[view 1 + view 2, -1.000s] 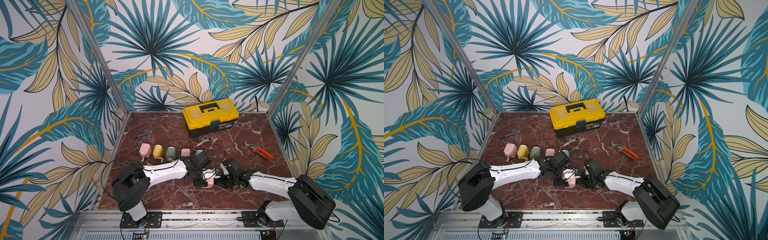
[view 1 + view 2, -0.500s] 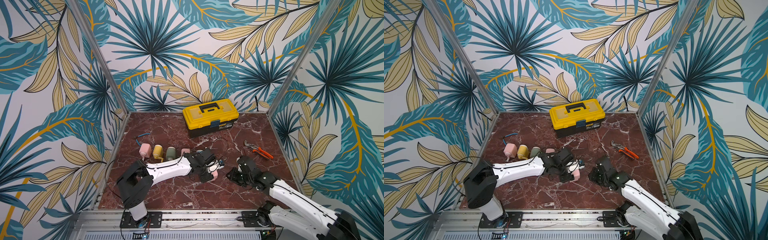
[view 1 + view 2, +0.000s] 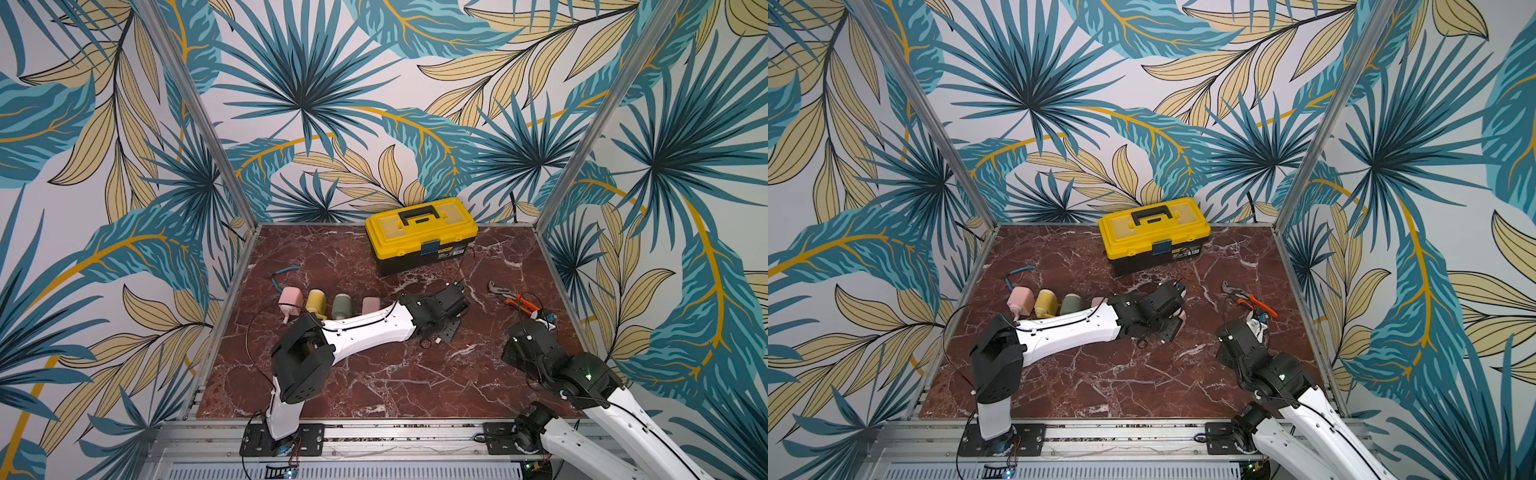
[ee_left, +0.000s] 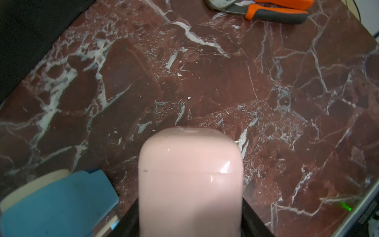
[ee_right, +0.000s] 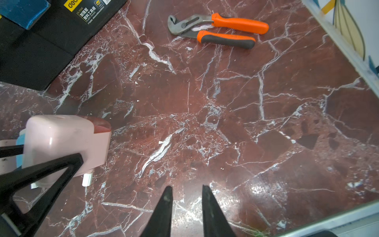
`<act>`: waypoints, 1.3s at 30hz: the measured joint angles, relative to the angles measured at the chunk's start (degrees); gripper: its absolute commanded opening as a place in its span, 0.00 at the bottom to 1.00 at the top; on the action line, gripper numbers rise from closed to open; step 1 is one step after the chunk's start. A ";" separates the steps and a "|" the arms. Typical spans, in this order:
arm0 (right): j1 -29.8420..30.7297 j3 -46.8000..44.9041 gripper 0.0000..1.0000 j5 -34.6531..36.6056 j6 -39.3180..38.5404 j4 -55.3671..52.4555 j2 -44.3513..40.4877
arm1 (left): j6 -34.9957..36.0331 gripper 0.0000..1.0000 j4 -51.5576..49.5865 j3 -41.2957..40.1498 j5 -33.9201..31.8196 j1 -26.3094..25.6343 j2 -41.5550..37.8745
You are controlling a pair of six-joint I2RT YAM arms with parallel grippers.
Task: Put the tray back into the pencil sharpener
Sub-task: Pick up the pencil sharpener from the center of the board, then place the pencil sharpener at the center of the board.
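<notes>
The left hand [image 5: 51, 152] is clenching the pink pencil sharpener [image 5: 61, 139] near the desk's [image 5: 225, 123] middle, in front of the yellow toolbox [image 3: 419, 232]. The clear tray [image 5: 101, 127] is sitting in the sharpener's end. The right hand [image 5: 185, 190] is hovering released and empty, nearer the right edge. The toolbox's black base is showing a yellow "deli" tag [image 5: 74, 4], partly cropped, and the white print [image 5: 90, 11] beside it is coming out too small to read.

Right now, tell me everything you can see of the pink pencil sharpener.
The pencil sharpener is a glossy pale-pink plastic box with rounded corners, a dark translucent panel at one end and a small white stub at one edge. The left hand clamps it between black fingers; whether it rests on the marble table is unclear.
</notes>
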 measured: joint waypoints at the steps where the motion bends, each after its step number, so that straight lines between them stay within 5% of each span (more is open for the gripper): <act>1: 0.00 0.28 0.27 0.59 -0.33 -0.31 0.17 | -2.62 0.00 -0.85 0.68 -0.52 -0.07 0.66; 10: 0.00 0.81 0.27 2.21 -2.25 -1.22 1.38 | -17.68 0.00 -9.73 10.43 -6.34 -0.90 9.62; 19: 0.00 0.81 0.28 2.21 -3.67 -1.31 1.53 | -25.24 0.05 -19.76 18.62 -13.79 -1.20 16.59; 24: 0.00 0.81 0.28 2.21 -3.82 -1.31 1.53 | -26.82 0.21 -22.16 19.93 -15.65 -1.14 18.12; 31: 0.00 0.81 0.29 2.19 -3.78 -1.70 1.40 | -26.93 0.67 -23.10 20.31 -15.85 -1.14 18.91; 39: 0.00 0.81 0.29 2.19 -3.50 -2.86 0.09 | -25.75 0.88 -23.54 21.40 -15.41 -1.16 18.91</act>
